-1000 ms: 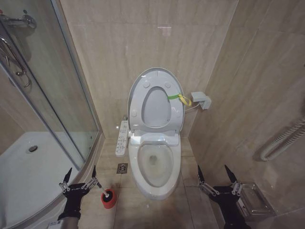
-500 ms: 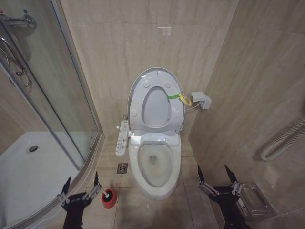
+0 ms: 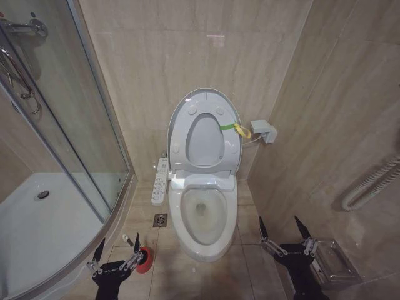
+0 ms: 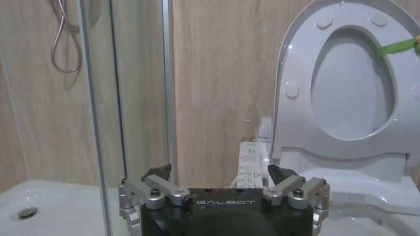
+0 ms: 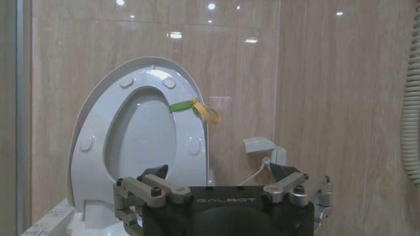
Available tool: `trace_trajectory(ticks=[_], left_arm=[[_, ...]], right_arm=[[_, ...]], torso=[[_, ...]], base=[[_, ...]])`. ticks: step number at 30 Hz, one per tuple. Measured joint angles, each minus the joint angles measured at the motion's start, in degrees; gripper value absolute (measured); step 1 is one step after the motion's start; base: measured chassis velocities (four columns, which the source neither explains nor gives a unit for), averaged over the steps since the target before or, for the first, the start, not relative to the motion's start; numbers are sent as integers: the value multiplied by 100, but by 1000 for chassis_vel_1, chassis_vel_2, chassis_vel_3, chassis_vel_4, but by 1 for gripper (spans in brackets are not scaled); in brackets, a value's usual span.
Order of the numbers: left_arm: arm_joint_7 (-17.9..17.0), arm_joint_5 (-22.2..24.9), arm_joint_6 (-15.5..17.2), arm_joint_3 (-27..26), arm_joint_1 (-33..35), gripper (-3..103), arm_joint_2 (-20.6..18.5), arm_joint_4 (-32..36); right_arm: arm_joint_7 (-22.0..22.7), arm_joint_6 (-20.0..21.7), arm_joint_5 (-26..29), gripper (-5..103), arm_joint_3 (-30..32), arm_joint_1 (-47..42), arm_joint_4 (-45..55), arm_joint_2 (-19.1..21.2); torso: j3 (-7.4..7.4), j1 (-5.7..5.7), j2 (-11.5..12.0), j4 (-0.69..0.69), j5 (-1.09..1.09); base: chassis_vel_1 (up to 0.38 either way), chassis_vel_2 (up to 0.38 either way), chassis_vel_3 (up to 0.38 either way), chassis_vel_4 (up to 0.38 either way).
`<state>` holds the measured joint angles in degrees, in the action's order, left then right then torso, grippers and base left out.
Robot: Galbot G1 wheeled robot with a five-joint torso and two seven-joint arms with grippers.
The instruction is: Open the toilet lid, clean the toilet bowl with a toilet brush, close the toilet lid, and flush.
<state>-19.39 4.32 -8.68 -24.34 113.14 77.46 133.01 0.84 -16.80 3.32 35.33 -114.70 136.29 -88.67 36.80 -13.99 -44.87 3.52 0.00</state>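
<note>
My left gripper (image 3: 117, 249) is held well above the floor tiles at the foot of the shower enclosure, its two dark fingers (image 3: 99, 249) spread wide with nothing between them; the right one of the pair stands just in front of the toilet brush (image 3: 143, 260), whose small red holder sits on the floor beside the bowl, and I cannot tell whether they touch. My right gripper (image 3: 279, 227) hovers over the tiles on the other side of the toilet, near a metal rack (image 3: 334, 262) by the wall, its fingers also parted wide and holding nothing. Between the two arms sits the toilet bowl (image 3: 201, 215), white and uncovered, with its control panel (image 3: 160, 181) along the side nearer the shower. The toilet lid (image 3: 204, 132) stands upright against the beige tiled wall, and the ring seat (image 3: 202, 142) is raised against it, a green-yellow tag (image 3: 235, 129) looped at its edge. From the left wrist I see the lid (image 4: 347, 78) and the shower glass (image 4: 98, 98); from the right wrist the lid (image 5: 141, 142) with its tag (image 5: 196, 107).
</note>
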Motion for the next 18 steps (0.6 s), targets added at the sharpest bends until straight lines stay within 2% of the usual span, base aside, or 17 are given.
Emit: trace_trajectory(ticks=[18], left_arm=[[9,-256,-57,63,138,99,20,32]], right_arm=[[0,0,0,100,0,0,0,0]], torso=[[-2,1,4,0,0]], base=[[0,0,0,0]])
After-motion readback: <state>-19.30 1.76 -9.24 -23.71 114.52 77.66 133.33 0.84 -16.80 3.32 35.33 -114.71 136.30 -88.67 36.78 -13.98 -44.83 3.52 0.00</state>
